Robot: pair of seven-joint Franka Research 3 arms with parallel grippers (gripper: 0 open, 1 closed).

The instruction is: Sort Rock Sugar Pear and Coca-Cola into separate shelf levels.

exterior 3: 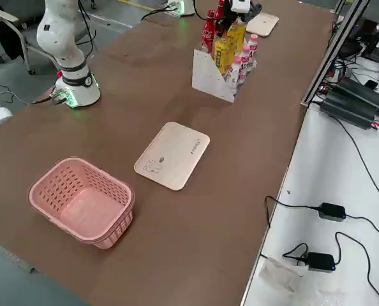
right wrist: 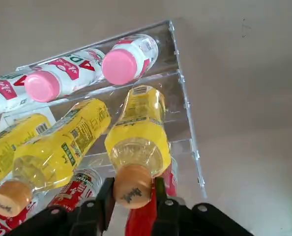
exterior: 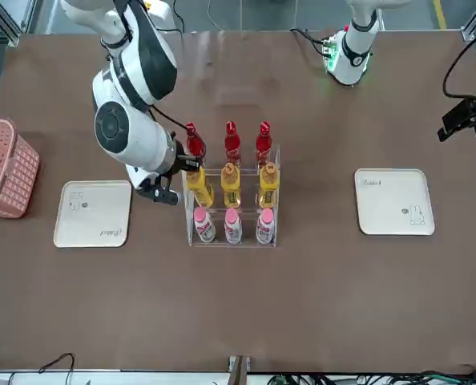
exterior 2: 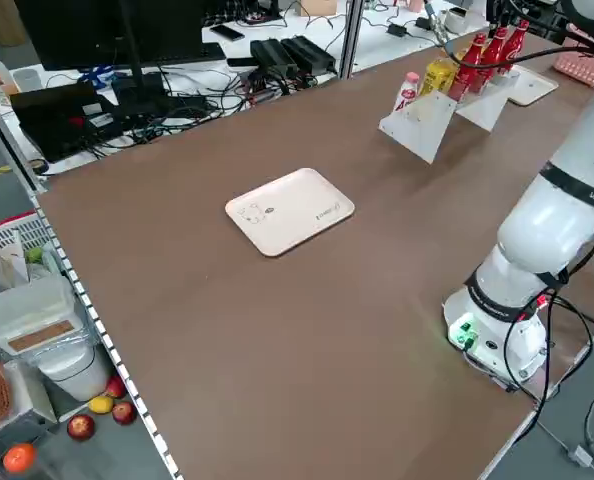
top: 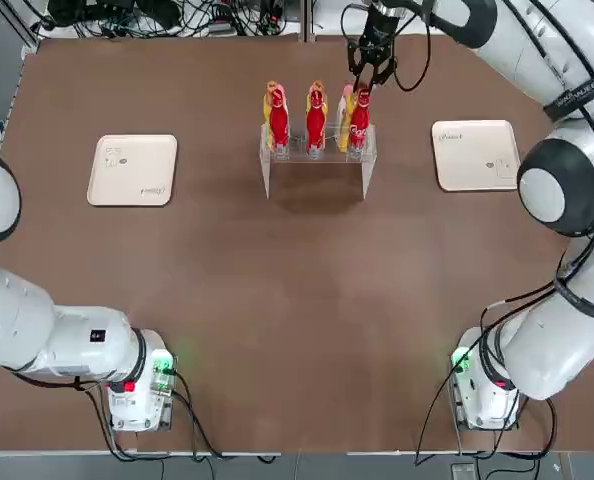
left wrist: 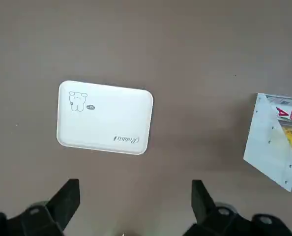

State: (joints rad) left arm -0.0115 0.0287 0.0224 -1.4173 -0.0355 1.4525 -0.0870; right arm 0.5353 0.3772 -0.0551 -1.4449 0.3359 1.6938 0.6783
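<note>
At the stand's right end, near the table's far edge, the right claw [right wrist: 132,189] was letting go of the orange cap of a yellow bottle [right wrist: 136,132]. That bottle stood on the middle step of the clear stand [top: 315,165], with red bottles [exterior: 232,144] on the top step and pink-capped bottles [right wrist: 121,64] on the lowest. The left claw [left wrist: 136,206] hung released over a cream tray [left wrist: 104,118]. Risk: if the pads dragged the cap while lifting away, the bottle could tip into its neighbours or off the step's open end.
</note>
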